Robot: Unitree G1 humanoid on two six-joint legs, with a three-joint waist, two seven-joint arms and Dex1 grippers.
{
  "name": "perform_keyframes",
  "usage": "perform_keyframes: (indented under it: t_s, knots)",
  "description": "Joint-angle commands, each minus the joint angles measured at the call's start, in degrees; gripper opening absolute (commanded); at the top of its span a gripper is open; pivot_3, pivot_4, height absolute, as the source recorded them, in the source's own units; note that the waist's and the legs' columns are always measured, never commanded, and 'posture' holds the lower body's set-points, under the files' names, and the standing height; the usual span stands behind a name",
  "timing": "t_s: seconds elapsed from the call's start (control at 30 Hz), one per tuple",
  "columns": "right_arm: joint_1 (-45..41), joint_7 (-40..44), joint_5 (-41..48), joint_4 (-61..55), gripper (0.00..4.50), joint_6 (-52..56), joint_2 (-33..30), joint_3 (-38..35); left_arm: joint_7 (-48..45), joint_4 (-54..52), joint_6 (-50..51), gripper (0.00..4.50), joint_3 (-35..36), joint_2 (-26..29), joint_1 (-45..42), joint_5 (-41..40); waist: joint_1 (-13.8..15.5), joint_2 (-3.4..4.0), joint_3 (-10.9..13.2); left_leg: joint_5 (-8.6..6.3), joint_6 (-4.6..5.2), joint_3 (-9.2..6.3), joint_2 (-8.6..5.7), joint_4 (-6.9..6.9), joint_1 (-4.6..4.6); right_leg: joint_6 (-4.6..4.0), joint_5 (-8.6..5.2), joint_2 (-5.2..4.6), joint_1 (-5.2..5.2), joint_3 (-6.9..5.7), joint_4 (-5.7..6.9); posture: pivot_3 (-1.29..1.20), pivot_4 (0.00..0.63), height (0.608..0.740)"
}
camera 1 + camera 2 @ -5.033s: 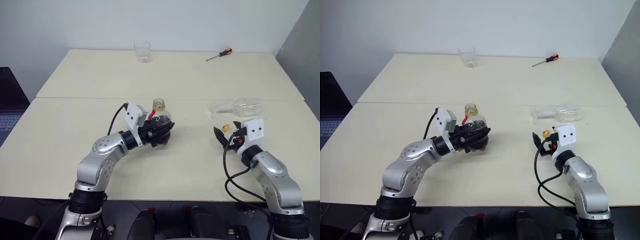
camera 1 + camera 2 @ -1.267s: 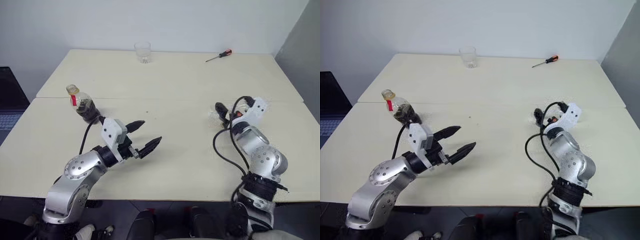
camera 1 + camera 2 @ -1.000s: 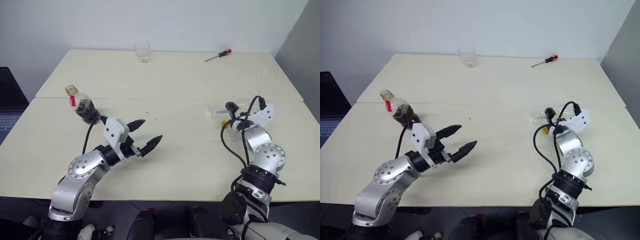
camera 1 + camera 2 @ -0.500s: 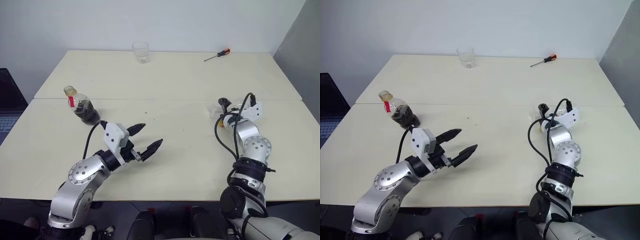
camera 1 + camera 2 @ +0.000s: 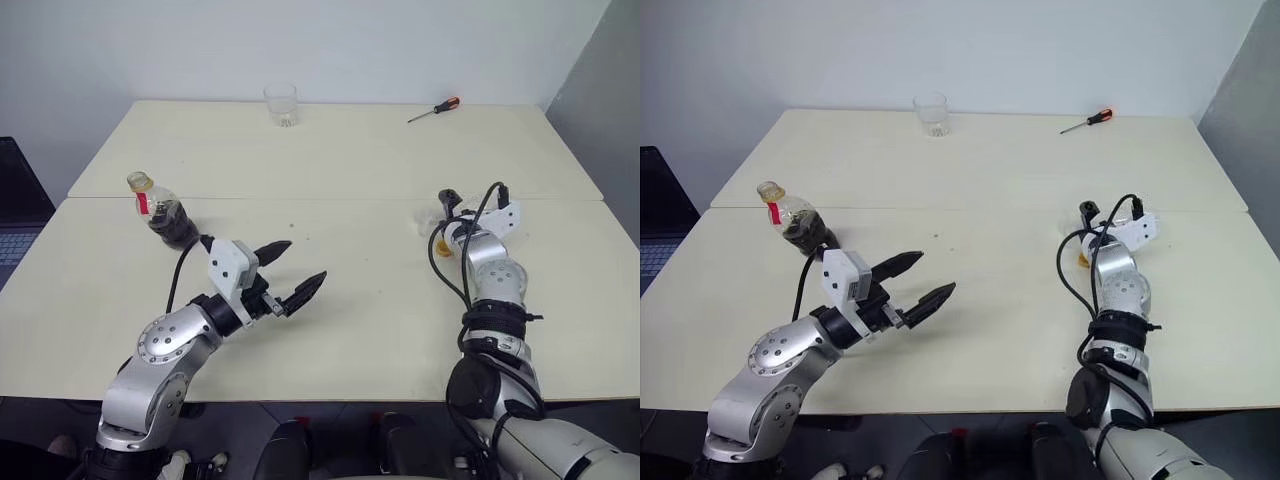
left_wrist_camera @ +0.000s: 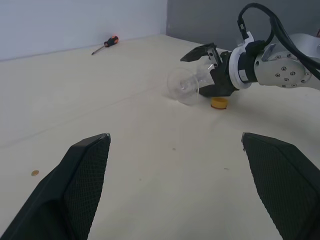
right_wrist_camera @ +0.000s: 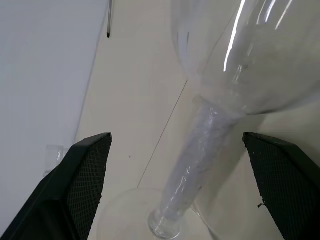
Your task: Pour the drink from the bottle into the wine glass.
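The bottle point(image 5: 160, 210) stands upright on the left part of the cream table point(image 5: 340, 160), just short of the seam between the two tabletops. Its cap is off, a red strip hangs at the neck, and the dark drink point(image 5: 172, 222) fills the lower part of the rounded body.

The left gripper point(image 5: 288, 275) hangs above the table to the right of the bottle and a little nearer the robot, well apart from it. Its two black fingers point(image 6: 75, 185) are spread wide and hold nothing.

Over on the right side, the wine glass point(image 6: 186, 86) lies on its side on the table. The right gripper point(image 6: 205, 67) is right at it, fingers point(image 7: 80, 180) wide open with one on either side of the stem. In the right wrist view the thin stem point(image 7: 200, 150) runs between the two fingers, with the bowl close to the camera and the round foot farther out. I cannot tell whether the fingers touch the glass, but they are not closed on it.

A small yellow cap point(image 6: 218, 103) lies on the table just beside the glass and the right gripper.

At the far edge of the table stand a short clear tumbler point(image 5: 281, 104) and, farther right, a screwdriver point(image 5: 434, 109) with a red handle.
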Motion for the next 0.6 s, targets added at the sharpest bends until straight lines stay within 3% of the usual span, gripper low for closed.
perform_keyframes:
  t_s: [0.03,0.23,0.6]
  knots:
    - [-1.9,1.2,-0.7,2.8,4.5,-2.2,-0.8,0.8,-0.3,-1.0,-0.4,4.45,0.4,-0.1,-1.1,-0.4,0.0,0.0,0.0,0.0,0.0,0.0,0.0,0.0,0.0,0.0,0.0,0.0,0.0,0.0,0.0,0.0,0.15,0.74]
    - [-3.0,1.9,-1.5,6.0,4.5,-4.4,-1.7,1.1,-0.5,-0.4,-0.2,4.45,0.4,-0.2,-2.2,-0.4,-0.1,0.0,0.0,0.0,0.0,-0.02,0.0,0.0,0.0,0.0,0.0,0.0,0.01,-0.01,0.0,0.0,0.15,0.74]
    - [-2.9,2.0,-1.6,6.6,0.85,-5.0,-2.4,1.4,-0.6,0.2,-0.3,4.5,0.6,-0.2,-2.3,-0.6,-0.3,0.06,0.0,0.0,0.0,-0.01,0.0,-0.01,-0.03,0.0,0.0,-0.01,0.0,0.0,-0.03,0.0,0.15,0.74]
